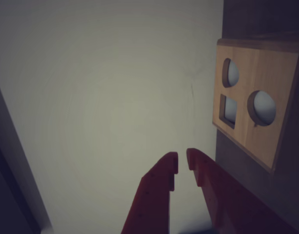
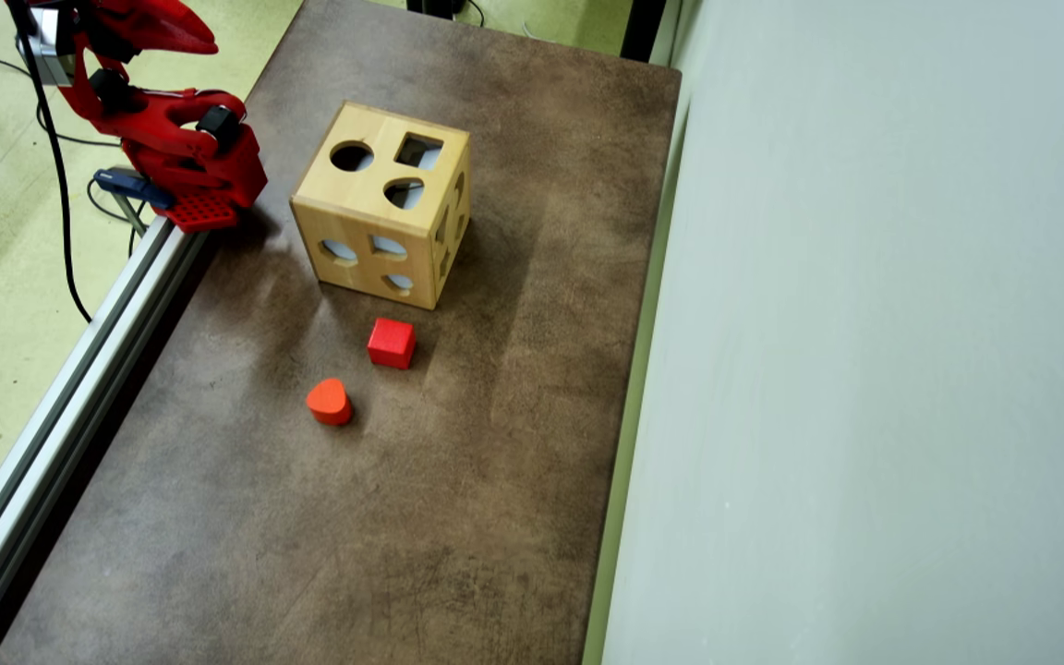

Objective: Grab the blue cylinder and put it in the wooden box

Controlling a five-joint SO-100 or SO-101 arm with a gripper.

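Observation:
The blue cylinder shows in neither view. The wooden box [image 2: 375, 208] stands upright on the brown table, with shaped holes in its top and sides. In the wrist view the wooden box [image 1: 278, 73] is at the right edge, one holed face toward the camera. My red gripper [image 1: 182, 163] points at the pale wall, its jaws almost together with nothing between them. In the overhead view the gripper [image 2: 199, 39] is folded back at the top left, away from the box and the blocks.
A red cube [image 2: 392, 343] and an orange-red teardrop block [image 2: 329, 401] lie on the table [image 2: 495, 443] in front of the box. A pale wall [image 2: 864, 369] runs along the table's right side, a metal rail [image 2: 70, 388] along its left. A blue clamp [image 2: 130, 185] sits by the arm's base.

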